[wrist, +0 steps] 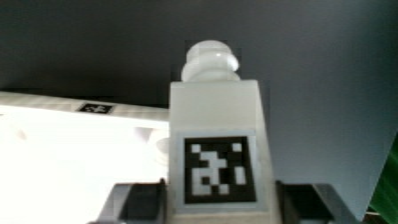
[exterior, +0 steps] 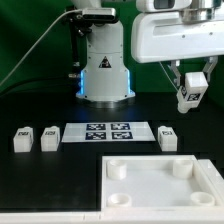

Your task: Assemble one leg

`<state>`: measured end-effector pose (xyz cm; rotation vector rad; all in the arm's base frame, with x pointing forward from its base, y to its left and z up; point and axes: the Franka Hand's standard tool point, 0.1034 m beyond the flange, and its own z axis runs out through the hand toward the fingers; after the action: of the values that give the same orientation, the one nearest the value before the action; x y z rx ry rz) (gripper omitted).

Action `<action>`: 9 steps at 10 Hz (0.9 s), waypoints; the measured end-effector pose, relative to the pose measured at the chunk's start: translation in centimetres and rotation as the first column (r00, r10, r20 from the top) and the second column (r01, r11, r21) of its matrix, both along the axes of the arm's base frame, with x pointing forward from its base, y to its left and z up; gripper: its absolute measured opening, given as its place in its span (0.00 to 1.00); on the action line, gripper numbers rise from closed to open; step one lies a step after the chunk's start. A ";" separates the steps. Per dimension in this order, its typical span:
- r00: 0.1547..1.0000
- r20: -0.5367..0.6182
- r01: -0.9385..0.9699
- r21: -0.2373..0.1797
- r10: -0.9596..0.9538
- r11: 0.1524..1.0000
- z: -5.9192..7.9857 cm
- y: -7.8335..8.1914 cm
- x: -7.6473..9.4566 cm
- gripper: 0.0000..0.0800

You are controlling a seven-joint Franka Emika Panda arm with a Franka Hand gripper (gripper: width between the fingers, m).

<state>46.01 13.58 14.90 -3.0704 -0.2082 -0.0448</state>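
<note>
My gripper point(exterior: 190, 92) is shut on a white leg point(exterior: 188, 98) and holds it in the air above the table, at the exterior view's right. In the wrist view the leg point(wrist: 217, 120) fills the middle, tag face toward the camera and round peg end pointing away, with my dark fingers point(wrist: 134, 202) pressed on both its sides. The large white square piece with round corner sockets point(exterior: 160, 180) lies below, near the front. Three more legs lie on the table: two point(exterior: 22, 138) point(exterior: 48, 137) at the exterior view's left and one point(exterior: 167, 137) right of the marker board.
The marker board point(exterior: 108, 132) lies flat in the middle of the black table. The arm's white base point(exterior: 104, 70) stands behind it. A white edge with a tag point(wrist: 71, 106) shows in the wrist view.
</note>
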 end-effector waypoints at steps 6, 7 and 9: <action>0.850 0.522 -0.086 0.007 0.070 0.996 3.1 -4.4 11.7 0.36; 0.804 0.593 -0.075 0.013 0.053 0.997 4.2 -4.2 12.5 0.36; 0.800 0.597 -0.077 0.008 0.057 0.997 3.6 -4.4 11.9 0.36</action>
<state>57.95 9.17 18.50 -2.9012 -0.3373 -1.0107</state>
